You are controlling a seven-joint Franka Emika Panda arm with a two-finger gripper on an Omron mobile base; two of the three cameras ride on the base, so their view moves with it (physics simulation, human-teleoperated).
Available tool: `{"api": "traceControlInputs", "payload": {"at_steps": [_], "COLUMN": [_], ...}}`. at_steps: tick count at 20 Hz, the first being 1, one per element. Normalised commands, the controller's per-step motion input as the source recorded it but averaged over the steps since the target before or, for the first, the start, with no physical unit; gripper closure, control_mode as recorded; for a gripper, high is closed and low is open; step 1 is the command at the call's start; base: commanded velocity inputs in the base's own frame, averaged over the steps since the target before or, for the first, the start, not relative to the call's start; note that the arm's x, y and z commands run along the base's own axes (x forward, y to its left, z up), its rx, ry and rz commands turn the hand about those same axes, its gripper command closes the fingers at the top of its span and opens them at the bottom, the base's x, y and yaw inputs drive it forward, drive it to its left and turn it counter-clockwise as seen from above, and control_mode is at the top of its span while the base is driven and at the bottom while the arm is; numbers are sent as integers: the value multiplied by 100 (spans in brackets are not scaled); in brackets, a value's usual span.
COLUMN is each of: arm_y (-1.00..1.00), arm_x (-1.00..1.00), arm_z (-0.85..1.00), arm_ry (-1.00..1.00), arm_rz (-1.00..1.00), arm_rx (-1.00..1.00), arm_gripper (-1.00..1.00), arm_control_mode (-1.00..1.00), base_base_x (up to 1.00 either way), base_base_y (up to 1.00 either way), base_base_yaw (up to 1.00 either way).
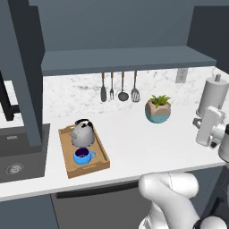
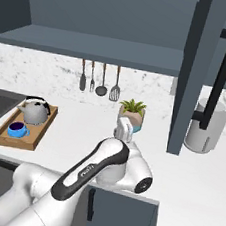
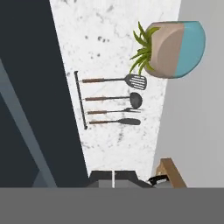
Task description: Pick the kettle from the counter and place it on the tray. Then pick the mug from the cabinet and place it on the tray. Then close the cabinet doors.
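While gripper (image 3: 113,178) sits closed, empty, at frame bottom, kettle (image 1: 82,133) and mug (image 1: 82,156) rest on tray (image 1: 101,150) lower left in the base views.

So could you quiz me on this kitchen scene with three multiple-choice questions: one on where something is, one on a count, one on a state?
1. Where is the blue mug?
A. on the cabinet shelf
B. on the wooden tray, in front of the kettle
C. in the sink

2. How many utensils hang on the wall rail?
A. two
B. four
C. six

3. How do the cabinet doors stand?
A. open
B. shut
C. taken off

Answers:
1. B: both base views show the mug inside the tray's rim, on the side of the kettle nearer the counter's front edge.
2. B: four handles hang side by side under the cabinet, and the hand view shows the same four.
3. A: the door panels swing out over the counter, leaving the cabinet shelf in plain sight.
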Motion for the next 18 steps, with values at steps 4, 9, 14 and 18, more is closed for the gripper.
{"api": "traceControlInputs", "payload": {"at_steps": [4, 9, 14, 18], "arm_y": [-55, -45, -45, -48], "arm_x": [0, 0, 0, 0], "arm_z": [0, 0, 0, 4], "arm_ry": [-6, 0, -2, -10], "arm_rz": [0, 0, 0, 0], "arm_rx": [12, 13, 22, 20], "arm_gripper": [100, 100, 100, 100], "arm_control_mode": [-100, -100, -100, -100], "base_base_x": [0, 0, 0, 0], "base_base_y": [0, 0, 0, 0], "base_base_yaw": [0, 0, 0, 0]}}
